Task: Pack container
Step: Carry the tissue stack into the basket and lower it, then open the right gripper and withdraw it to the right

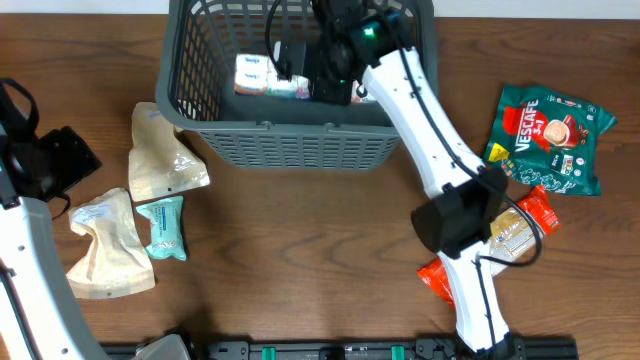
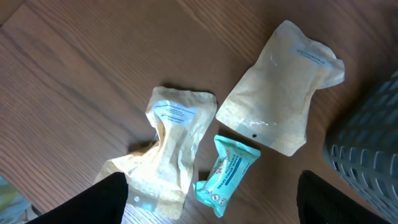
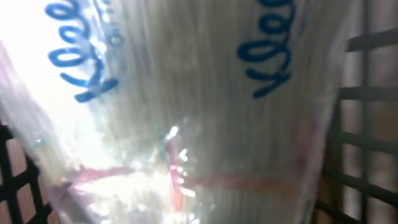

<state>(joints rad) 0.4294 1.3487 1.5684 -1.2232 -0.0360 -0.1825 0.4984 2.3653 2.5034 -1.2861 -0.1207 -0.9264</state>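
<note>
Currently, items on the table (image 1: pixel 300 260), left to right as I stand:

1. Left claw (image 2: pixel 211 186): fingers spread, holding nothing, hanging over the left-hand group of packets.
2. Crumpled kraft pouch (image 1: pixel 105 243), flat kraft pouch (image 1: pixel 160 155) and teal packet (image 1: pixel 163 228): lying close together. The flat pouch lies just beside the container's left wall. All are outside the container and nearer the left arm.
3. Container (image 1: pixel 290 145): dark grey lattice basket at the far middle of the table, to the right of the left claw, long axis running left to right.
4. Tissue pack (image 1: pixel 268 78): clear wrap with blue "Klee…" lettering, inside the container and lengthwise with the basket.
5. Right claw (image 1: pixel 330 75): reaching down inside the container, with the tissue pack filling the wrist view. I cannot tell whether the claw is spread or pinching the pack.
6. Nescafé 3-in-1 bag (image 1: pixel 548 135) and red packet (image 1: pixel 540 212): outside the container, well to its right, nearer the right arm.

Judgement: this is a placing step, and the coming move depends on whether the pack is held in the right claw.
</note>
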